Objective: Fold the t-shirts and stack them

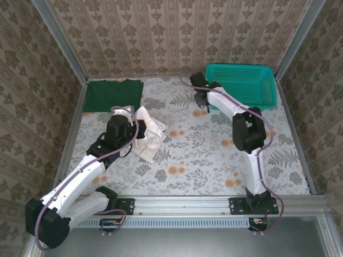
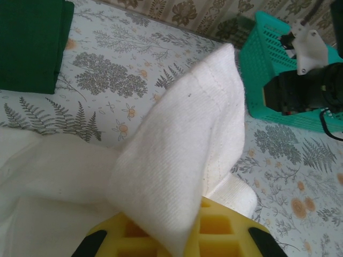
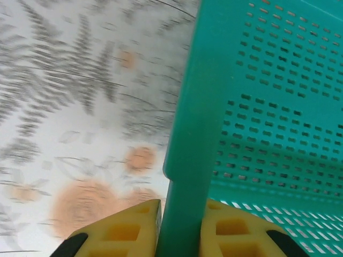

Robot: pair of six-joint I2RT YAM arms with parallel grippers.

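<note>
We see the left gripper (image 2: 174, 238) closed on the off-white t-shirt (image 2: 182, 160). In the left wrist view a thick fold of the cloth rises from between its yellow pads (image 2: 230, 233), which stand close together with the cloth pinched between them, and the rest of the shirt spreads loosely to the left. From the top external view the off-white t-shirt (image 1: 149, 134) lies crumpled on the left half of the table (image 1: 214, 160), bunched just beside the end of the left arm and not folded. The dark green t-shirt (image 1: 112, 95) lies flat and folded into a neat rectangle at the far left corner of the table, near the off-white one but apart from it. In the left wrist view we see its folded edge (image 2: 32, 43) at the upper left. The right gripper (image 3: 179, 230) is clamped on the teal basket (image 3: 278, 107). In the right wrist view the basket's solid corner wall runs straight down between the two yellow pads (image 3: 120, 233), which press against it on either side. From above, the right gripper (image 1: 202, 104) meets the teal basket (image 1: 241, 66) at its near left corner, and the basket stands at the far right of the table, well apart from both shirts.
</note>
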